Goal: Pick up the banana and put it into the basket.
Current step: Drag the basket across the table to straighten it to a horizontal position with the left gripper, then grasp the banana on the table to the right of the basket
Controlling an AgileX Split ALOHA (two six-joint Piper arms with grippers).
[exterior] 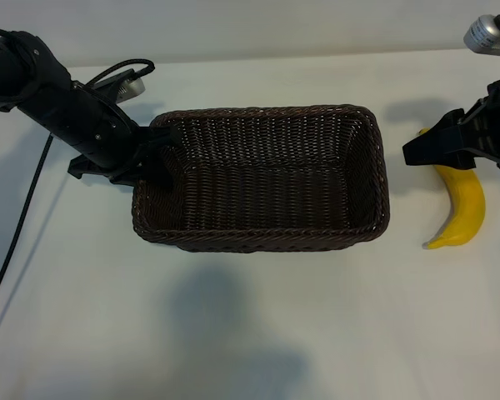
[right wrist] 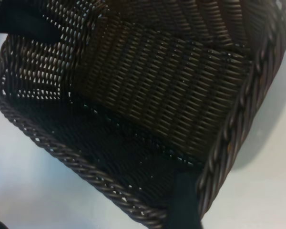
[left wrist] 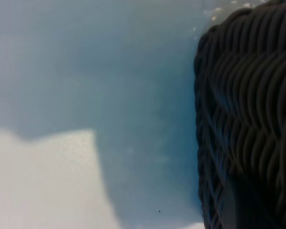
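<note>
Two arms were in the shot, one on each side of the frame. Left end effector (exterior: 150, 158) sat at the left end of the basket (exterior: 258, 179), fingers narrowed right at the rim, so it looked clamped on the wicker wall, though the dark-on-dark there made it hard to be sure. Its wrist view just showed the woven outer wall (left wrist: 248, 119) up close beside the pale worktop (left wrist: 86, 71).

Right end effector (exterior: 437, 146) was at the right edge of the frame with its jaws wide, holding nothing, hanging over the upper end of the banana (exterior: 464, 212). That banana lay on the white worktop (exterior: 258, 333) just right of the basket, apart from it, curved with its tip pointing lower left. Basket interior (right wrist: 167, 81) had nothing in it.
</note>
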